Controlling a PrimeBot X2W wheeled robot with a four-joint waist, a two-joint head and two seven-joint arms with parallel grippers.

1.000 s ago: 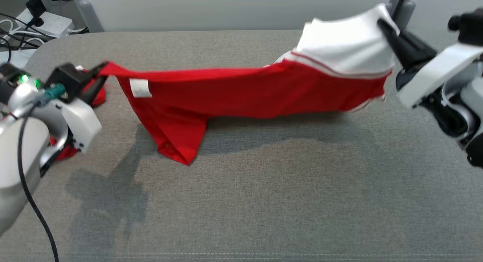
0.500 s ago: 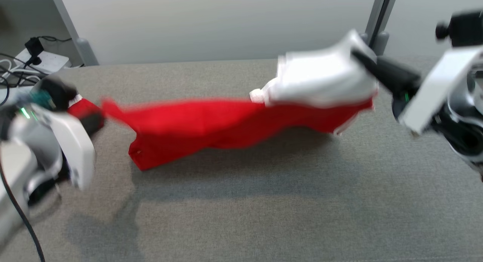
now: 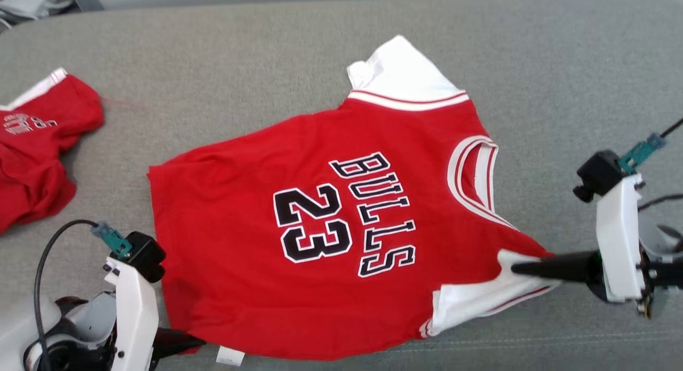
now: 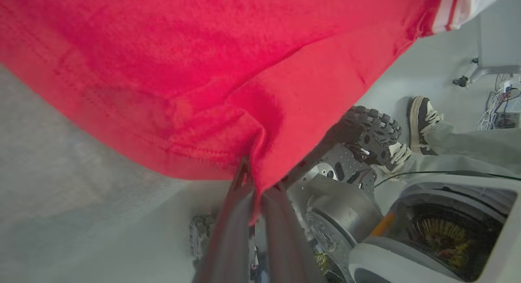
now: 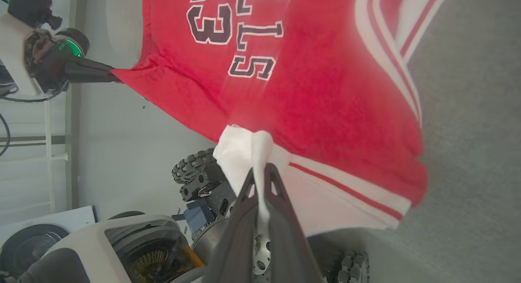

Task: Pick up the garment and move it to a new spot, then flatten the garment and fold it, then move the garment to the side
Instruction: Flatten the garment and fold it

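Note:
The garment (image 3: 320, 227) is a red jersey with white sleeves and "BULLS 23" in black. It lies spread front-up on the grey table (image 3: 560, 66), its near edge at the table's front edge. My left gripper (image 3: 197, 341) is at the lower left, shut on the jersey's red hem corner. The left wrist view shows its tips (image 4: 254, 181) pinching a fold of red cloth (image 4: 203, 71). At the lower right, my right gripper (image 3: 515, 268) is shut on the near white sleeve. In the right wrist view its tips (image 5: 260, 171) hold bunched white fabric of the garment (image 5: 325, 91).
A second red garment (image 3: 32, 147) lies crumpled at the table's left edge. A person's shoes (image 4: 423, 116) stand on the floor by my wheeled base (image 4: 374, 132). My left gripper (image 5: 110, 73) also appears in the right wrist view.
The head camera has tilted down. The garment hung stretched in the air between both grippers; now it lies spread on the table, with both grippers lowered to the front edge, still gripping.

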